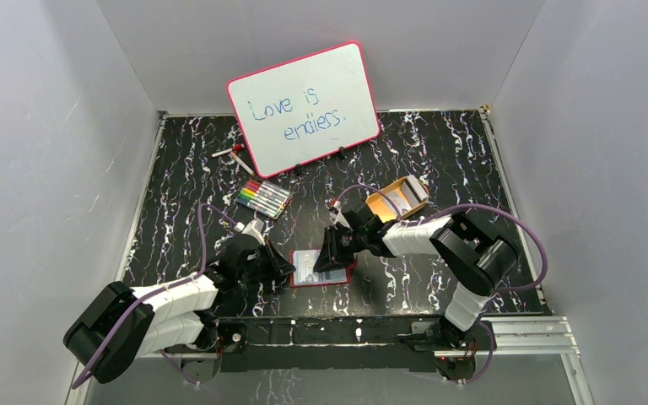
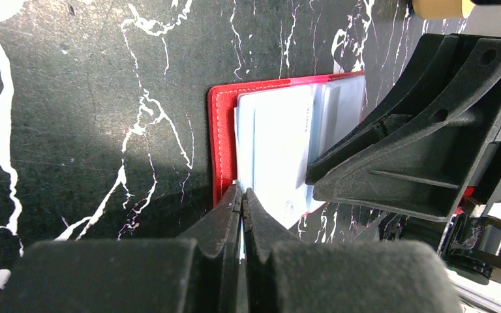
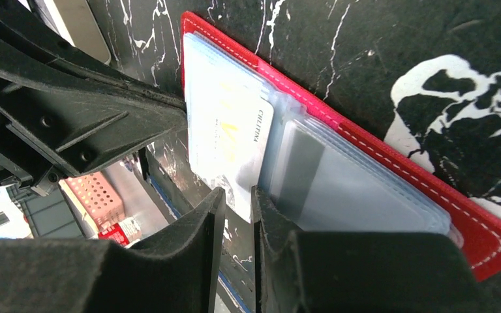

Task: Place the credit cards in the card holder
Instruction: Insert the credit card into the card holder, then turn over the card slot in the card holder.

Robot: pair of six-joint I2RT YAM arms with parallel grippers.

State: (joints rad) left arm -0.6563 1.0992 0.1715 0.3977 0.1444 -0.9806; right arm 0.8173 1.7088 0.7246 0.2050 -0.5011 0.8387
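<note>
1. Credit card [image 3: 227,130], thin white rectangular plastic with lettering printed along one side: it lies on the clear sleeves of the card holder [image 3: 391,160]. This is a dark-red leather-like folding wallet, spread open flat on the black white-veined table [image 1: 439,160]. It sits at the front centre, between the two arms.
2. Key relation: the credit card lies straight ahead of the right gripper [image 3: 238,195], with its long axis roughly in line with the fingers' reach. Its near end overhangs the card holder's edge and sits in the gap between the jaws. Whether its far end is inside a sleeve cannot be told.
3. Right gripper: the jaws stand narrowly apart, the gap wider than the card is thick, so nothing is clamped.
4. Left gripper [image 2: 241,195]: clenched on the card holder's edge, just beside the credit card's long side, pinning the wallet down.
5. Grey card with a dark stripe [image 3: 300,176]: seated in the adjoining sleeve, just beside the white one.
6. Judgement: the right arm is nearer, and the coming move calls for a push along the long axis, away from its fingers. Room is tight where the two grippers nearly meet.
7. Well apart at the rear are the orange open box [image 1: 396,201], the coloured marker set [image 1: 263,198] and the red-framed whiteboard [image 1: 304,105].
</note>
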